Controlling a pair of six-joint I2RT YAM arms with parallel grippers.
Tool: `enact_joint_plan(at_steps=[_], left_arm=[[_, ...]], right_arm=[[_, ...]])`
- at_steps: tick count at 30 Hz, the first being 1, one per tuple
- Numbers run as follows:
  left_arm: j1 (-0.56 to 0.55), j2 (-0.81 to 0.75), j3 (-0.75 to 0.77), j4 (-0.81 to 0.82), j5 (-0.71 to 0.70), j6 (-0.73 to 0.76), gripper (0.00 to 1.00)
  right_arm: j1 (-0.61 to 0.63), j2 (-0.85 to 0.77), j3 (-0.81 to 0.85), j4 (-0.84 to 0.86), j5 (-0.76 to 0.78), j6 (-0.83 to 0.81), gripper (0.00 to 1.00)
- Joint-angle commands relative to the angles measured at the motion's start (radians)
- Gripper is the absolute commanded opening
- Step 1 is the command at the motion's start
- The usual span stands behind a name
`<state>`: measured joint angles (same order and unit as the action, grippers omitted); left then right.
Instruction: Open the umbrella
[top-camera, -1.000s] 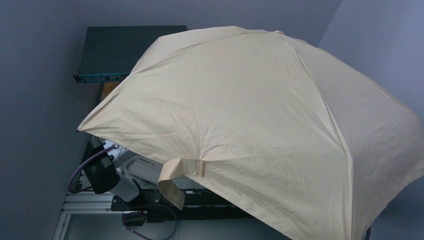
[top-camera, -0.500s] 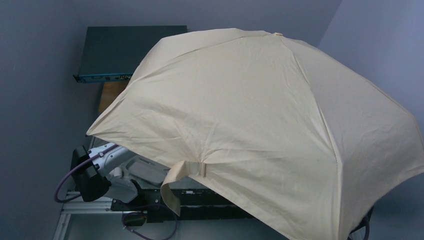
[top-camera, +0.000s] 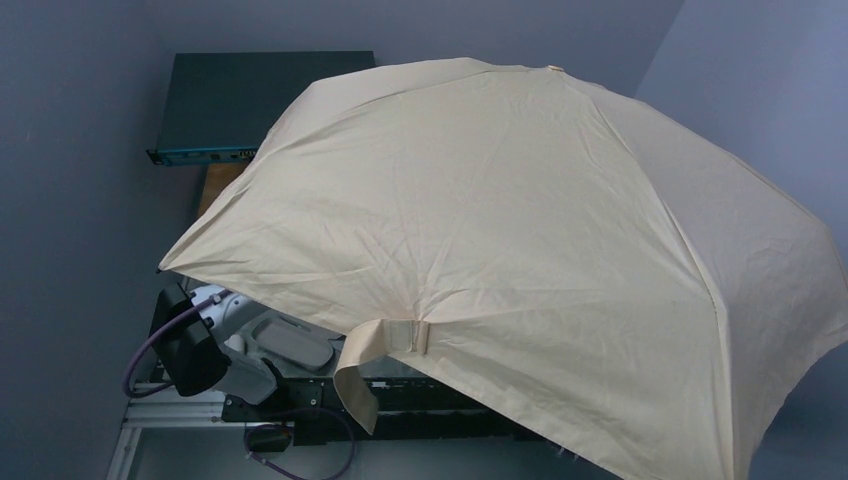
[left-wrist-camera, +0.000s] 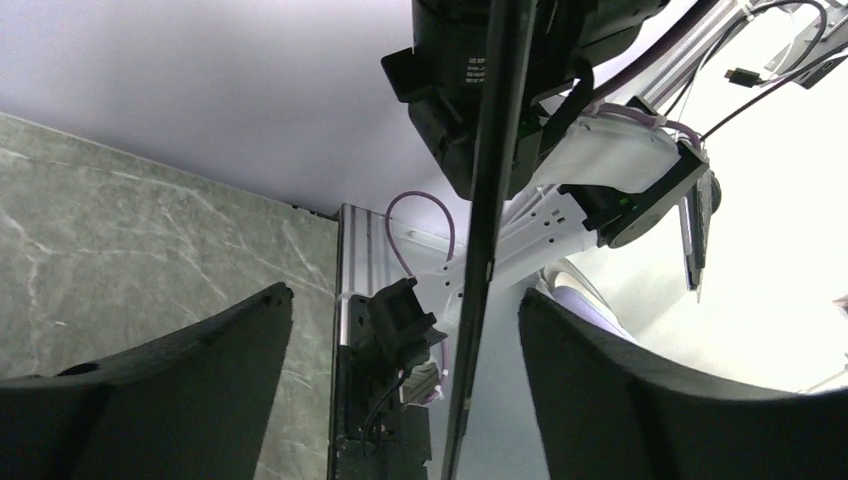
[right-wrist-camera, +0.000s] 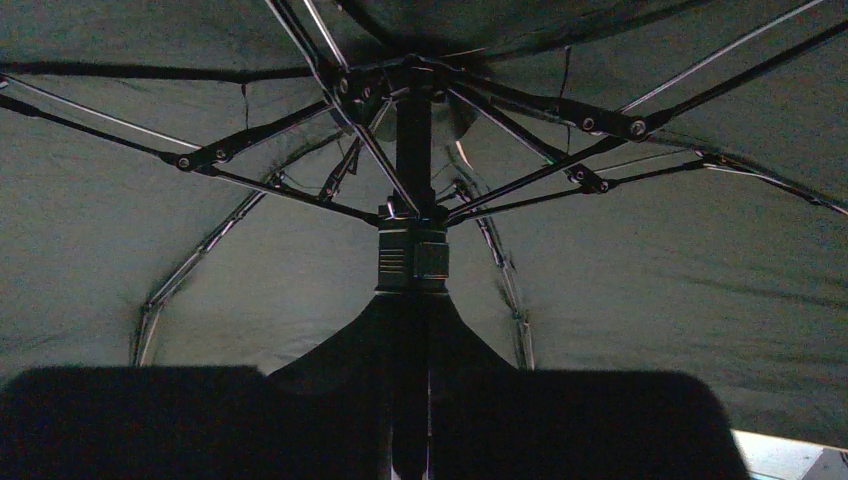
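Note:
The umbrella (top-camera: 520, 230) stands open, and its tan canopy covers most of the top view. Its strap (top-camera: 385, 338) hangs loose off the near edge. From below I see the black shaft (right-wrist-camera: 412, 130), the runner (right-wrist-camera: 412, 258) and the spread ribs (right-wrist-camera: 255, 135). My right gripper (right-wrist-camera: 412, 335) is shut on the shaft just under the runner; in the top view the canopy hides it. My left arm (top-camera: 195, 350) shows under the canopy's left edge. The left gripper (left-wrist-camera: 402, 300) is open. A thin dark bar (left-wrist-camera: 478, 250) runs between its fingers and touches neither.
A black box with a teal front (top-camera: 250, 100) sits at the back left, with a wooden board (top-camera: 215, 185) in front of it. Aluminium rails (top-camera: 150, 410) and a purple cable (top-camera: 145, 360) lie near the arm bases. Grey walls stand on both sides.
The left gripper has opened from shut. The left arm has shifted a little and is still moving. The canopy's left edge wobbled slightly.

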<state>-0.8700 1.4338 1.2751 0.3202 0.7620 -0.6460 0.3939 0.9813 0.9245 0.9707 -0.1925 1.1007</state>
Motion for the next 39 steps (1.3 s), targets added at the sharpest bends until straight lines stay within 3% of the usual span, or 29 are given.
enact_joint_plan(at_steps=[1,5,8,14,16,20,29,34,39], left_arm=[[0.000,0.043,0.044,0.085,0.068,-0.034,0.79],[-0.007,0.086,0.005,0.287,0.153,-0.152,0.62],[-0.028,0.115,-0.008,0.371,0.197,-0.206,0.59],[-0.084,0.107,-0.058,0.389,0.175,-0.203,0.54],[-0.093,0.096,-0.073,0.384,0.159,-0.203,0.41],[-0.105,0.072,-0.072,0.297,0.109,-0.181,0.01],[-0.124,0.021,0.001,-0.002,-0.028,-0.060,0.00],[-0.125,-0.002,0.020,-0.072,-0.070,-0.017,0.00],[-0.124,0.003,0.081,-0.160,-0.090,0.038,0.00]], right_arm=[[0.003,-0.011,0.045,0.088,0.010,0.041,0.00],[0.003,-0.005,0.043,0.093,0.010,0.045,0.00],[0.003,-0.006,0.042,0.088,0.014,0.034,0.00],[0.003,-0.022,0.027,0.073,0.039,0.001,0.00],[0.002,-0.034,0.019,0.065,0.049,-0.008,0.00],[0.003,-0.050,0.011,0.053,0.054,-0.028,0.00],[0.003,-0.085,-0.019,0.008,0.071,-0.046,0.01],[0.003,-0.096,-0.019,-0.045,0.060,-0.022,0.29],[0.003,-0.100,-0.005,-0.098,0.032,-0.014,0.47]])
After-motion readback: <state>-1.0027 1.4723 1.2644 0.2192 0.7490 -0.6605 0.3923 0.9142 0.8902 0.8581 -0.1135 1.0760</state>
